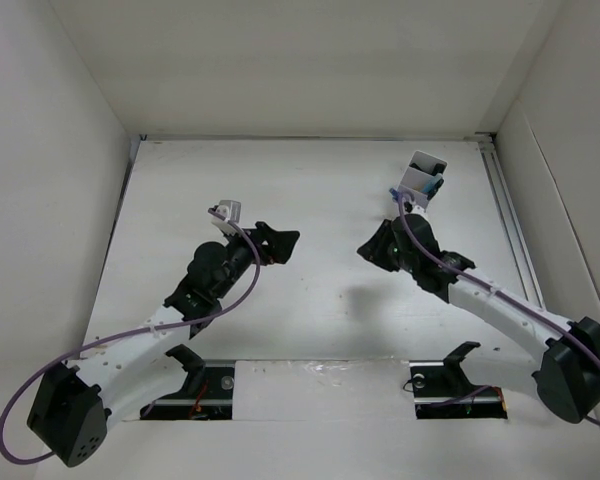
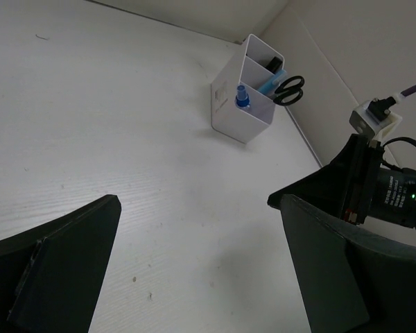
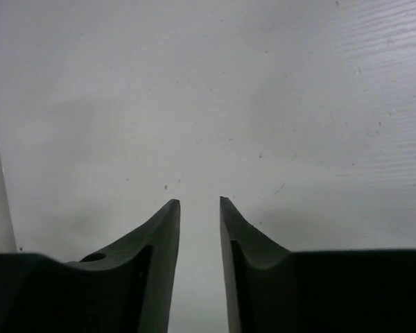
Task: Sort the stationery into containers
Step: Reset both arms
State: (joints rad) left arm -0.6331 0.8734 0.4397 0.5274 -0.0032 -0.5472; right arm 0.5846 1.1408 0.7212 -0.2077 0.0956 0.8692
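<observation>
Left wrist view: your left gripper (image 2: 194, 208) hangs empty, fingers spread wide. Ahead of it and to its right stands the white container (image 2: 229, 118), holding the blue-capped bottle (image 2: 242, 97) and the scissors (image 2: 290, 90). Only bare table (image 2: 125, 104) lies between. The right gripper (image 3: 200, 202) shows a slim gap and grips nothing. Its wrist sits close beside the container, so a careless swing could tip it.
</observation>
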